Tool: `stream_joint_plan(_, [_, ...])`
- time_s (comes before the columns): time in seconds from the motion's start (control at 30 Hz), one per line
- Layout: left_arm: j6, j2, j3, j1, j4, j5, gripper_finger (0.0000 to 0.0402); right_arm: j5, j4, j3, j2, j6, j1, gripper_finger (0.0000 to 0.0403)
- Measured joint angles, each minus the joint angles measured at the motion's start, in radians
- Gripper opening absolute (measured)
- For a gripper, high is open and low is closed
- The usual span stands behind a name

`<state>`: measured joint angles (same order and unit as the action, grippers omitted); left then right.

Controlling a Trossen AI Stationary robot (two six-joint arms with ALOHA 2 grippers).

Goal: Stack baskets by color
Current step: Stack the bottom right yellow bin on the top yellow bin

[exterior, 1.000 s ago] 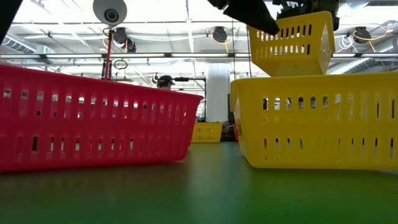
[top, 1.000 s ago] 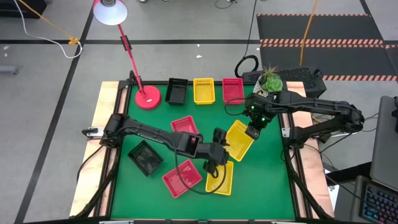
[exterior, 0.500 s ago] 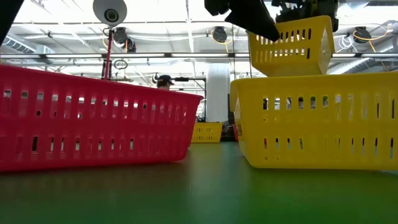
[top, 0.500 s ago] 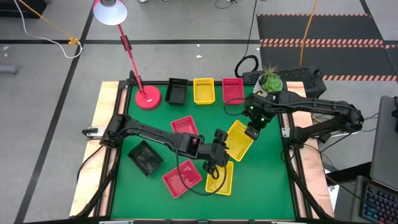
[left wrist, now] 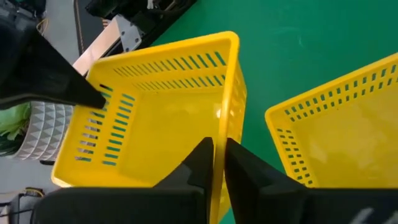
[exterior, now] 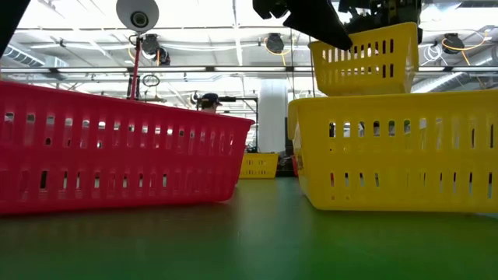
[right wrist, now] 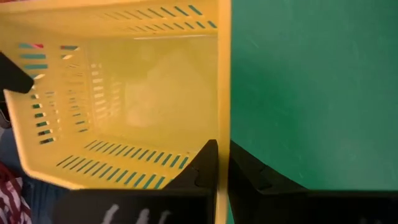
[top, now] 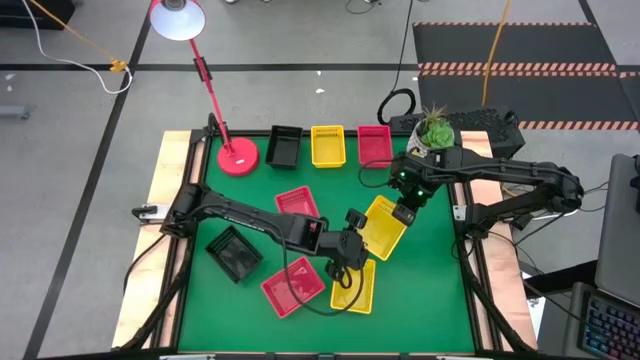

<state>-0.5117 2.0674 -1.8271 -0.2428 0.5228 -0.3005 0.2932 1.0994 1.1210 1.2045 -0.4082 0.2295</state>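
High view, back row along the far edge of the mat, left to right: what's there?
Red lamp base → black basket → yellow basket → red-pink basket → white plant pot.

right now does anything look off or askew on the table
Yes: one yellow basket hangs tilted above the mat, pinched on opposite walls by the left gripper and right gripper, beside another yellow basket lying on the mat.

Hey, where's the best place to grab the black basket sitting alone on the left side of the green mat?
Pinch a long wall of the black basket at its rim, coming straight down. It looks upright and open-topped, with thin walls and free space around it.
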Motion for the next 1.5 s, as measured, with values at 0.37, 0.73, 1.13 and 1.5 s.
stream_joint_plan(0.37, [0.018, 0.0, 0.0, 0.005, 0.005, -0.004, 0.0121, 0.0, 0.001, 0.0, 0.0, -0.001, 0.0, 0.0013])
stream_joint_plan(0.73, [0.022, 0.0, 0.0, 0.026, 0.013, 0.04, 0.0076, 0.0, 0.002, 0.0, 0.0, -0.002, 0.0, 0.0013])
stream_joint_plan(1.13, [0.008, 0.0, 0.001, 0.026, 0.024, 0.049, 0.0023, 0.0, -0.008, 0.002, 0.0, 0.026, 0.0, 0.0014])
stream_joint_plan(1.5, [0.019, 0.0, 0.001, 0.023, 0.026, 0.058, 0.0009, -0.019, -0.064, 0.002, -0.001, 0.039, -0.009, 0.0116])
